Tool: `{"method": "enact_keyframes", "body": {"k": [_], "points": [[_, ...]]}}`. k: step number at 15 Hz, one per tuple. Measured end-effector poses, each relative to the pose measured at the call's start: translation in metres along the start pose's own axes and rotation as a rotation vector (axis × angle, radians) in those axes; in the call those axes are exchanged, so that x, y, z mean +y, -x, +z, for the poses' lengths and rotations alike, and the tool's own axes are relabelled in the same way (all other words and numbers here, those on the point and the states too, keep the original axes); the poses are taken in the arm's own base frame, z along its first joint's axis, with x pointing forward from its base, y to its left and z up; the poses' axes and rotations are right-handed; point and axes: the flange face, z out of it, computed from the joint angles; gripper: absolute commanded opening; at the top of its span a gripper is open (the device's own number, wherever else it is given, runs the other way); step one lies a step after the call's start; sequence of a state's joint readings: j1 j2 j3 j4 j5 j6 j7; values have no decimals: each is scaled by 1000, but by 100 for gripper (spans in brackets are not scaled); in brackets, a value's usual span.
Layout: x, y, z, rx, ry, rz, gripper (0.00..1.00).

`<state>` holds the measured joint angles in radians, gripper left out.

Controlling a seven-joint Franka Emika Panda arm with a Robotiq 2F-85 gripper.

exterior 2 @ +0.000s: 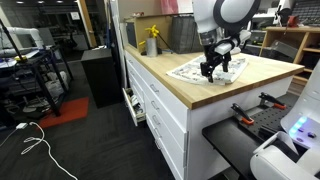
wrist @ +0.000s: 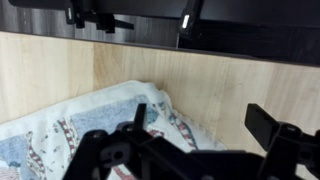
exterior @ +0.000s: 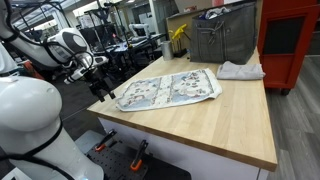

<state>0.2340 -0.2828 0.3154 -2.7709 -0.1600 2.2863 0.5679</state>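
A patterned cloth [exterior: 172, 89] lies spread flat on the wooden table [exterior: 205, 128]. My gripper [exterior: 100, 88] hovers at the cloth's corner near the table's edge, with its jaws wide apart and nothing between them. In the wrist view the gripper [wrist: 200, 125] is open over the rumpled corner of the cloth [wrist: 70, 130], one finger above the fabric and one above the bare wood [wrist: 210, 85]. In an exterior view the gripper [exterior 2: 215, 68] stands just above the cloth [exterior 2: 190, 71].
A folded white cloth [exterior: 240, 70] lies at the table's far side beside a grey bin [exterior: 222, 36]. A yellow object [exterior: 179, 35] stands on the table, and a red cabinet [exterior: 290, 40] is next to it. Drawers [exterior 2: 150, 105] run below the tabletop.
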Motion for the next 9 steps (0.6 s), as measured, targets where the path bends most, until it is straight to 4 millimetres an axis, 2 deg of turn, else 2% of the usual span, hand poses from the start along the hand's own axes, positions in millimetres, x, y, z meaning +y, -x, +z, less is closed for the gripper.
{"method": "enact_keyframes", "body": {"k": [5, 9], "points": [[-21, 13, -13, -21, -88, -17, 100], [-20, 12, -7, -24, -68, -32, 100]]}}
